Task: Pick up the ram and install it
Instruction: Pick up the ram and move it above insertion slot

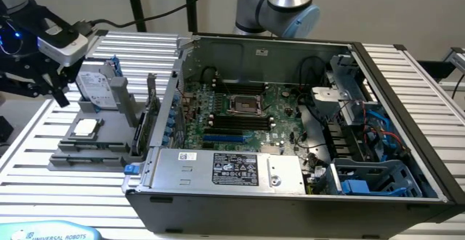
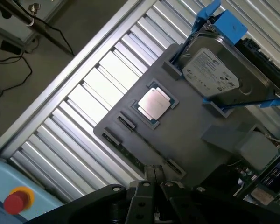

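The ram (image 2: 129, 154) is a thin green stick standing on edge in a slot along the near side of the grey holder (image 2: 186, 140). My gripper (image 2: 154, 171) hovers above that edge of the holder with its fingers pressed together, shut and holding nothing. In the exterior view the gripper (image 1: 60, 98) hangs at the far left, above the holder (image 1: 87, 161), well apart from the open computer case (image 1: 291, 196). The motherboard's black memory slots (image 1: 240, 123) lie inside the case above and below the processor socket (image 1: 243, 105).
On the holder also sit a silver processor chip (image 2: 154, 103), a hard drive (image 2: 210, 74) in blue brackets and a dark upright expansion card (image 1: 149, 115). A red stop button (image 2: 16, 200) lies inside the slatted table's edge. Cables and drive cages crowd the case's right side.
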`<state>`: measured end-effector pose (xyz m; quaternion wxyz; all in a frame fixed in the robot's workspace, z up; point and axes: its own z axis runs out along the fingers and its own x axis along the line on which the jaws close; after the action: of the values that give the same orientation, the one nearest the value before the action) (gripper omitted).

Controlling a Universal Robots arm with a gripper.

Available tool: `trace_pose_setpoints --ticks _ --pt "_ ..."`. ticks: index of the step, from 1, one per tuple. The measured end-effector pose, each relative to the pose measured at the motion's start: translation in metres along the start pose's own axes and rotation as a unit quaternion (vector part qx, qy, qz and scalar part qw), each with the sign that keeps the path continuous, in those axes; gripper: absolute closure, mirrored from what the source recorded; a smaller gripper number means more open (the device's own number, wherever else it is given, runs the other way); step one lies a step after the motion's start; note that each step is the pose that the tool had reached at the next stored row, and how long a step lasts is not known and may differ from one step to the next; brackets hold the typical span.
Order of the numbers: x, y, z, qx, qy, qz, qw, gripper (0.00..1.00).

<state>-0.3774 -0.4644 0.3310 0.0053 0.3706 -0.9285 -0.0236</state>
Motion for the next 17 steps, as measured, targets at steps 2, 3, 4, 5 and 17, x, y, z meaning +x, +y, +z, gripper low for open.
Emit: trace_pose_setpoints --ticks 2,3,4,5,17 --pt "0.0000 0.0000 0.0011 -0.0001 0.0009 -0.018 0.9998 0.89" --pt "0.0000 -0.0001 0.0017 -0.0002 0.0014 -0.027 0.9996 0.89" --pt "0.0000 -0.0001 0.0023 -0.0003 0.0018 -0.036 0.9993 0.89" --pt "0.0000 -0.0001 0.0029 -0.0004 0.0023 -0.045 0.9990 0.89" --pt "0.0001 -0.0005 0.0105 -0.0012 0.0074 -0.154 0.9880 0.89"
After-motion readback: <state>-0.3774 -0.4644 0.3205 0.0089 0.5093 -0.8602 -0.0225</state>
